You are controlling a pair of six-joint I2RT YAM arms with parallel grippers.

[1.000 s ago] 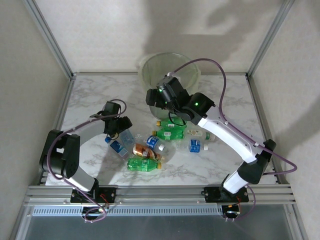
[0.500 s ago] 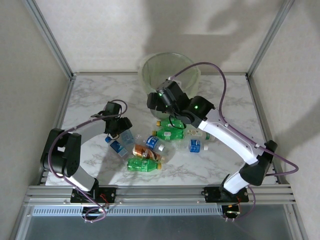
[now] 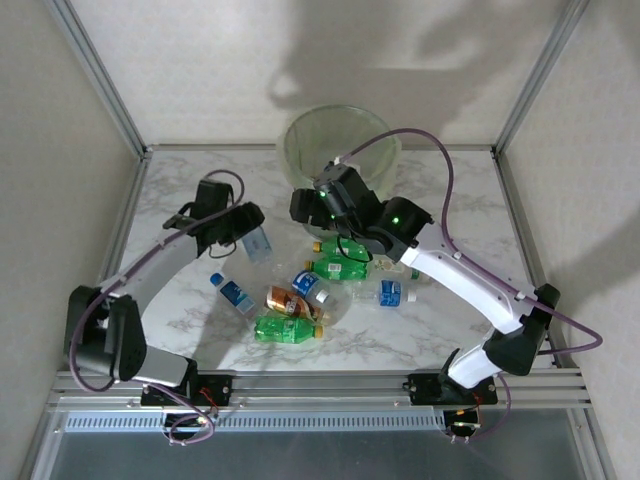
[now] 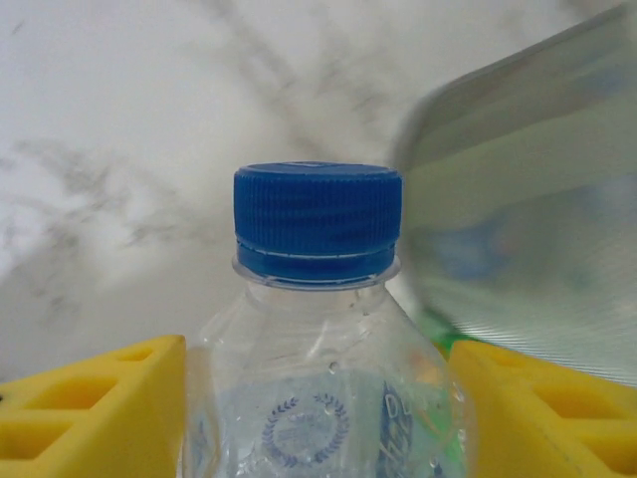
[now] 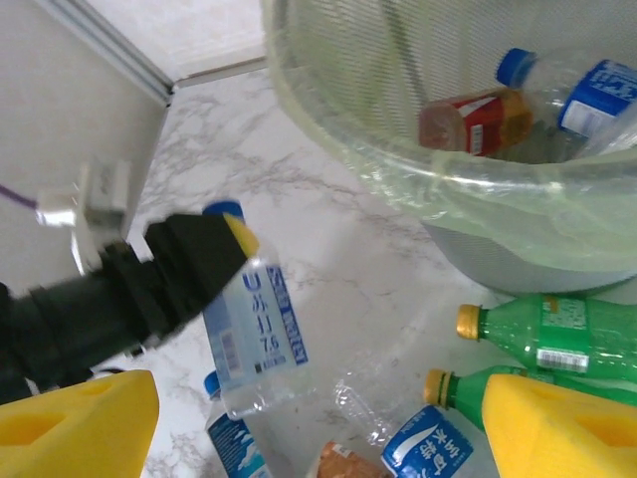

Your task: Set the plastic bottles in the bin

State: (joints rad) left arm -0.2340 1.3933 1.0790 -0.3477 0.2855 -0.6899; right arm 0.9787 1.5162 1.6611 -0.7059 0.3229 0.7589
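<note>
Lifted off the other bottles, left claw clamps a clear bottle; right claw, apart, beside the bin.

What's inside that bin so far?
A red-labelled bottle and a blue-labelled bottle lie in the bin. Its rim and liner cover the rest of the bottom, so more may be hidden.

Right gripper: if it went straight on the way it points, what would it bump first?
Probably the crumpled clear bottle on the marble table, just ahead of the right gripper. Depth is unclear, so it might hit bare table instead.
</note>
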